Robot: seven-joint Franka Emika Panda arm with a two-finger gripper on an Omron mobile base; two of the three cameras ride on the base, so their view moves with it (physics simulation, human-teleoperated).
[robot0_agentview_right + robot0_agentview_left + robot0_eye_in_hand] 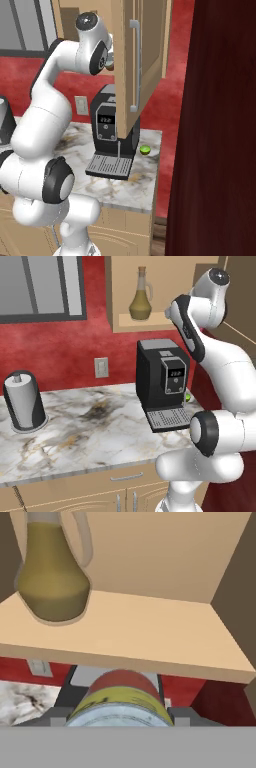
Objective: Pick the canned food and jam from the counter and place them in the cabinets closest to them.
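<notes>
In the hand view the jam [121, 699], a squat jar with a red and yellow body and a pale end, sits between my fingers, and my gripper [120, 714] is shut on it. It hangs just below and in front of the front edge of the open cabinet's wooden shelf [130, 632]. In the left base view my hand reaches up to the right end of that cabinet shelf [150, 326], above the marble counter [100, 426]. The canned food is out of view.
An olive glass bottle [52, 587] stands on the shelf's left part, also the bottle [141, 303]. A black coffee machine [162, 381] sits under the cabinet. The open cabinet door [132, 65] hangs beside my hand. A paper towel holder [24, 401] stands far left; a small green thing [145, 149] lies by the machine.
</notes>
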